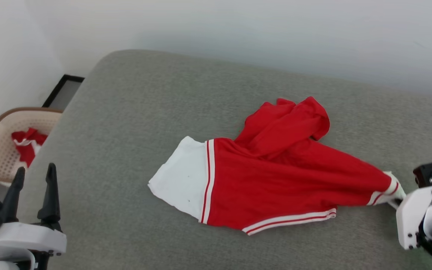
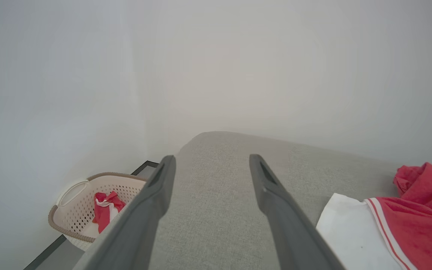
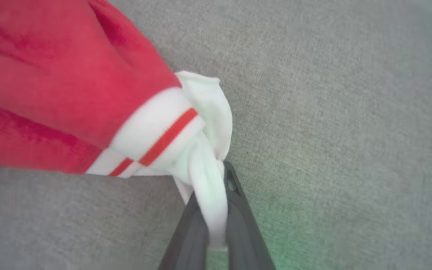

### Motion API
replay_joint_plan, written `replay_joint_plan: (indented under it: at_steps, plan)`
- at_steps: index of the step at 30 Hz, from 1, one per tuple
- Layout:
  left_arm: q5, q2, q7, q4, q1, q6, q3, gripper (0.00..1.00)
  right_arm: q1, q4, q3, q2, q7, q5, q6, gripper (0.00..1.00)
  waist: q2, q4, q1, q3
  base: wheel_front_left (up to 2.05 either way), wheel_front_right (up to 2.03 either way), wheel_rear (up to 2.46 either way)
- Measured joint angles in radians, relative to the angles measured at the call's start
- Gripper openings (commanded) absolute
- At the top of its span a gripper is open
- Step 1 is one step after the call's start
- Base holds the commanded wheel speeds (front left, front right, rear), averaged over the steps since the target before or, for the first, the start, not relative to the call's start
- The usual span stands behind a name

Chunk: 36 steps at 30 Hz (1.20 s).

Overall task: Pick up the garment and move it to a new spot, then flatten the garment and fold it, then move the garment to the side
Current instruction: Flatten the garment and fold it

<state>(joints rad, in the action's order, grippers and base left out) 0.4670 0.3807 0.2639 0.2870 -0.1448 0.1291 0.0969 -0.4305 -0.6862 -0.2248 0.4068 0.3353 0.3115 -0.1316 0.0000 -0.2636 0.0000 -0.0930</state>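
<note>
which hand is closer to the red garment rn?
Right. The right hand is shut on the garment, pinching its white sleeve end at its right edge. The left hand is open at the grey surface's near left, well clear of the other white sleeve.

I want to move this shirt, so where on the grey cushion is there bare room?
Bare cushion lies between the shirt and the left fingers, and along the far edge by the wall. Crowded at the right, where the right fingers pinch the shirt's cuff.
</note>
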Motion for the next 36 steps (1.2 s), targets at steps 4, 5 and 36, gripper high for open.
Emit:
replay_joint_plan:
  at_steps: [4, 5, 36]
  plan:
    - [0.000, 0.010, 0.000, -0.011, 0.011, 0.000, 0.004, 1.00, 0.083, 0.094, 0.014, 0.021, 0.069, 0.039, 0.000, 0.00, 0.0000, 0.029, 0.0000, 0.004, 0.00, 0.00, 0.00]
    - [0.000, 0.012, 0.000, -0.014, 0.013, 0.000, 0.005, 1.00, 0.105, 0.120, 0.017, 0.026, 0.089, 0.048, 0.000, 0.00, 0.0000, 0.036, 0.0000, 0.006, 0.00, 0.00, 0.00]
    - [0.031, 0.018, 0.000, 0.027, 0.072, 0.002, -0.083, 1.00, 0.379, 0.397, 0.042, 0.033, 0.336, 0.126, 0.000, 1.00, 0.0000, 0.110, 0.0000, 0.098, 0.00, 0.00, 0.00]
